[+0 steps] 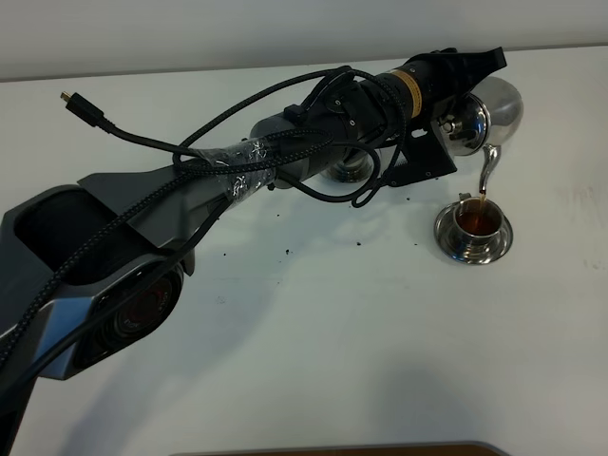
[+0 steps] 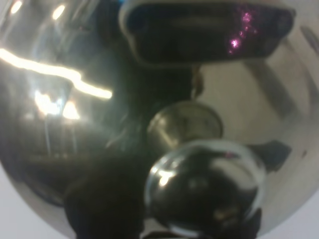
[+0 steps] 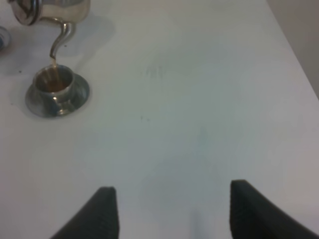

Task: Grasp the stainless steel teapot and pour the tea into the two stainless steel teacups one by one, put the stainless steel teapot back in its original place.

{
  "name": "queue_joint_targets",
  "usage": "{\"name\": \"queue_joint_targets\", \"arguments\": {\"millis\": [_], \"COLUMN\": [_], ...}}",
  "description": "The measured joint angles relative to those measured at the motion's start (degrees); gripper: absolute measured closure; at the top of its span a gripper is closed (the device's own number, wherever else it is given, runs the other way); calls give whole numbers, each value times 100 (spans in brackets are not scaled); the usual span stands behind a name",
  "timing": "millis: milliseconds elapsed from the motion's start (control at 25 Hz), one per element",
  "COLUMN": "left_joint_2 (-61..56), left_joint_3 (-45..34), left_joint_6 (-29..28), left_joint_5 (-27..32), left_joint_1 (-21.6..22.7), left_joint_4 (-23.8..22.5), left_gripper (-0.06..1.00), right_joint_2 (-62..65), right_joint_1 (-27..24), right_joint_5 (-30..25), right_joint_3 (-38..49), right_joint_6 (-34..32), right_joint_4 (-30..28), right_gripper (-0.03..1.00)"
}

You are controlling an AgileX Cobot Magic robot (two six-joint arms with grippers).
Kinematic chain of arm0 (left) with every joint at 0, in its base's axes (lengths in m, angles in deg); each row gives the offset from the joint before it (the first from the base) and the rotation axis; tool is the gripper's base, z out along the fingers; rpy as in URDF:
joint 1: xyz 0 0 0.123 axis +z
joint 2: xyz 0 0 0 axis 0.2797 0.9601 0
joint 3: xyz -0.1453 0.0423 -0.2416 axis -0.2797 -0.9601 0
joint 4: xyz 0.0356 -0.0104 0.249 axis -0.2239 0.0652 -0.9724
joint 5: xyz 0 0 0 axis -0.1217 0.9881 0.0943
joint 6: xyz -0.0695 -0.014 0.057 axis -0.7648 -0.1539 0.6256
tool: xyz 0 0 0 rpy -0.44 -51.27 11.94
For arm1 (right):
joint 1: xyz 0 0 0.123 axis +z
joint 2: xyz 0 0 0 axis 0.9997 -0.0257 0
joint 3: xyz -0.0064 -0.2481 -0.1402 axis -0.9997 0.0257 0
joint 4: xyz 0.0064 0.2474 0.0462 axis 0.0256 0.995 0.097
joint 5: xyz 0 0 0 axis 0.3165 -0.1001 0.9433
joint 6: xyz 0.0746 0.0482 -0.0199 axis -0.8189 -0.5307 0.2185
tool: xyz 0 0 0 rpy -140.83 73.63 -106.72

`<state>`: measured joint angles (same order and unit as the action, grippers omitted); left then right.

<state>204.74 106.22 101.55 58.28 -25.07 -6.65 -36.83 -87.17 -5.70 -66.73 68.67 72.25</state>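
Note:
The stainless steel teapot [image 1: 496, 109] is tilted in the air at the back right, and its spout [image 1: 488, 171] pours a thin brown stream into a steel teacup [image 1: 476, 218] on its saucer [image 1: 472, 245]. My left gripper [image 1: 458, 106] reaches across and is shut on the teapot. The left wrist view is filled by the pot's body [image 2: 60, 124] and lid knob [image 2: 204, 194]. The right wrist view shows the teapot [image 3: 55, 10] and cup [image 3: 54, 82]. A second steel teacup [image 1: 347, 171] is mostly hidden under the left arm. A brown edge shows at the bottom of the high view. My right gripper [image 3: 169, 214] is open and empty.
The left arm [image 1: 285, 157] with its looping cables [image 1: 123, 133] lies across the white table [image 1: 332, 323]. Small dark specks [image 1: 285, 252] dot the table near its middle. A steel rim [image 3: 2, 37] shows at the edge of the right wrist view.

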Motion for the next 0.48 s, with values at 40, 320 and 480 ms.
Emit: {"name": "queue_joint_targets", "arguments": {"millis": [40,320,480], "left_joint_2": [0,0,0], "left_joint_3": [0,0,0], "left_joint_6": [5,0,0], "left_joint_5": [-7,-115,-115], "left_joint_1": [0,0,0], "left_joint_4": [0,-2,-7], "left_gripper": [70,70,70], "right_joint_2": [0,0,0], "right_joint_1": [0,0,0], "right_joint_5": [0,0,0], "right_joint_3": [0,0,0], "right_joint_6": [0,0,0], "right_joint_4": [0,0,0], "right_gripper": [48,48,48]}}
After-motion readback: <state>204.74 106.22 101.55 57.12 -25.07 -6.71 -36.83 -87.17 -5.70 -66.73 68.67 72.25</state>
